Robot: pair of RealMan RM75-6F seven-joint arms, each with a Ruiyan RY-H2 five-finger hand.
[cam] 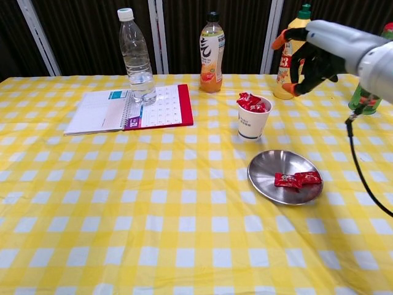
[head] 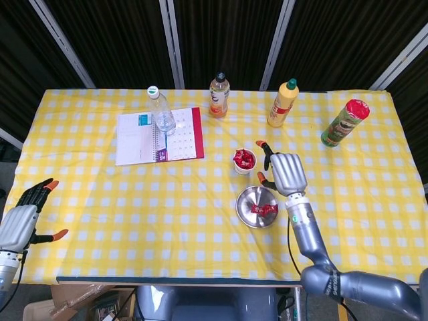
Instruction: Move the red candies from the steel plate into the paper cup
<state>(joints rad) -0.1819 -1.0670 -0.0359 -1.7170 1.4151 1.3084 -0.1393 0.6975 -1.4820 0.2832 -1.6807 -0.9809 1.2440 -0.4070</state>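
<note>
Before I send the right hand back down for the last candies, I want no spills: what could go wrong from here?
1. The paper cup is heaped above its rim with red candies; adding more could push some out.
2. The cup stands close to the steel plate, so the right hand could tip it while descending.
3. The two candies left lie flat and touching, so the fingers may push them around the plate.
</note>
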